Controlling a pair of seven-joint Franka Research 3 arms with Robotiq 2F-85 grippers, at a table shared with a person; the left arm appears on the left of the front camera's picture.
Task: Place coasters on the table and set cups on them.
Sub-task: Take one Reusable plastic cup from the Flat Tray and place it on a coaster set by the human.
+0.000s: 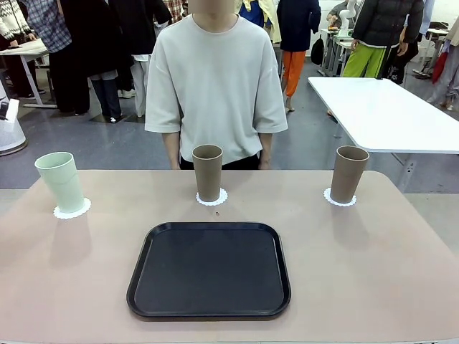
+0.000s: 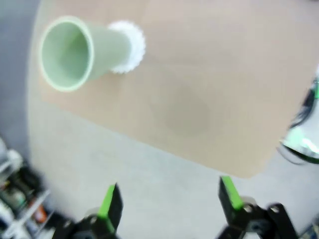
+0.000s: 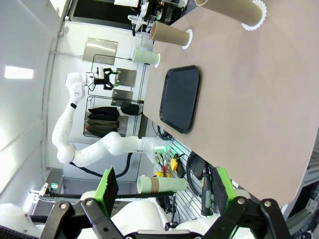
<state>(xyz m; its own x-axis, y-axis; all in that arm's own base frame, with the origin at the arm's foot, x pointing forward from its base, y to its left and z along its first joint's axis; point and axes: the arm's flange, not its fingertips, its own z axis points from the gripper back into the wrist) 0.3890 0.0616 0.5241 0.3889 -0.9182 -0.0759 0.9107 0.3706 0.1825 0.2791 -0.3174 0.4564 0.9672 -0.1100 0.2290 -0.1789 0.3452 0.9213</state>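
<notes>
We logged three cups on coasters along the counter's (image 1: 373, 272) far edge: mint cup (image 1: 62, 180) at the left corner, brown cup (image 1: 208, 172) mid-edge, brown cup (image 1: 348, 173) toward the right corner. A black tray (image 1: 209, 269) sat near the front edge. Left tool (image 2: 169, 199) hung open above the counter's edge, empty; right tool (image 3: 164, 186) open, empty, off the counter.

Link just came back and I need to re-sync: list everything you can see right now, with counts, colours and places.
cups: three on the table; mint green far left, brown-tan far middle, brown-tan far right; each upright on a coaster.
coasters: three, white, scalloped; left, middle, right.
tray: one, black, empty, near middle of table.
table: one, beige-tan.
white table: one, behind, right.
person: one, pale grey T-shirt, standing at far edge.
left gripper: open, holding nothing, off the table's edge.
right gripper: open, holding nothing.
</notes>
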